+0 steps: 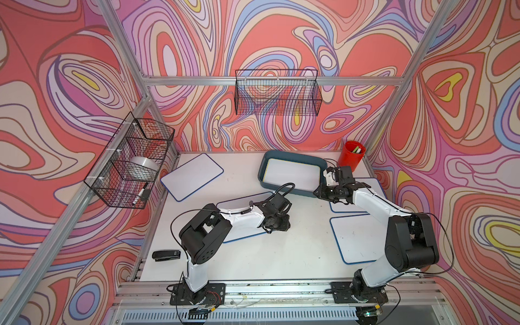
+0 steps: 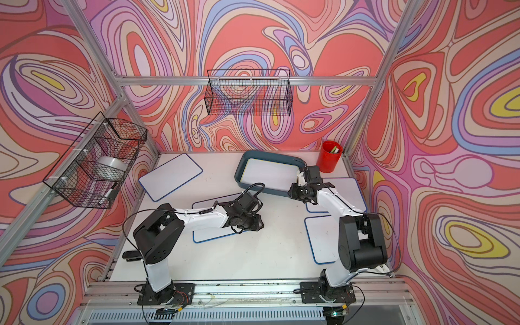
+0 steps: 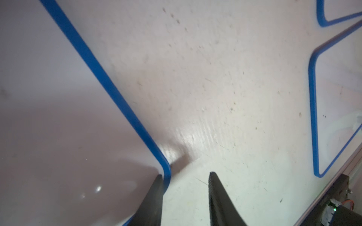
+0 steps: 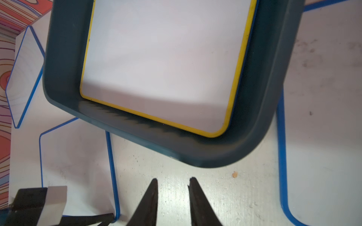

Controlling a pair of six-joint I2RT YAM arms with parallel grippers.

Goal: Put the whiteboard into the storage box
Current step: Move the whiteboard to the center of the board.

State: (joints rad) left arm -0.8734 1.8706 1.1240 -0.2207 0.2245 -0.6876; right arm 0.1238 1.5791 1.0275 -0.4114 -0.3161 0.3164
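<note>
Already the teal storage box [image 4: 64, 58] holds a yellow-rimmed whiteboard [image 4: 162, 58]; left tool [image 3: 185, 176] and right tool [image 4: 173, 179] sit part-open, empty.

The right gripper [image 4: 173, 179] hangs over the table [image 4: 244, 195], just off a corner of the box [image 4: 195, 154]. The box lies ahead of it with one board [image 4: 156, 58] flat inside. The cup [image 1: 351, 161] stands behind this gripper, just right of the box. A second board [image 1: 374, 185] lies under its arm, a third board [image 1: 360, 242] nearer still. The left gripper [image 3: 185, 174] straddles the near right corner of a fourth board [image 3: 58, 97], one finger [image 3: 154, 195] over it. A fifth board [image 1: 191, 176] lies behind and far left; the stapler [image 1: 166, 254] lies nearer, also left.
</note>
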